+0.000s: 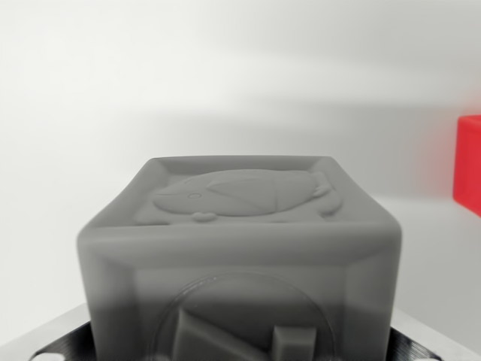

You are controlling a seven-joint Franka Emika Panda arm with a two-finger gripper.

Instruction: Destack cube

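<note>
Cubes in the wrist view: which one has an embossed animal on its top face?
The grey cube filling the centre has the raised animal on top. The red cube, cut off at the wrist view's right edge, shows no relief.

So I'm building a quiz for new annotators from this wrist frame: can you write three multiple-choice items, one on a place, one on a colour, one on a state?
1. Where is the red block?
A. at the wrist view's right edge
B. at the wrist view's left edge
C. on top of the grey cube

2. What colour is the cube closest to the camera?
A. blue
B. grey
C. yellow

3. How does the grey cube's top face look?
A. smooth and blank
B. covered by a sticker
C. embossed with a raised animal figure

Answers:
1 A: the red shape is cut off by the right border, apart from the grey cube.
2 B: it is grey all over.
3 C: a relief figure sits inside a raised border on top.

The end effector holds the grey cube.
</note>
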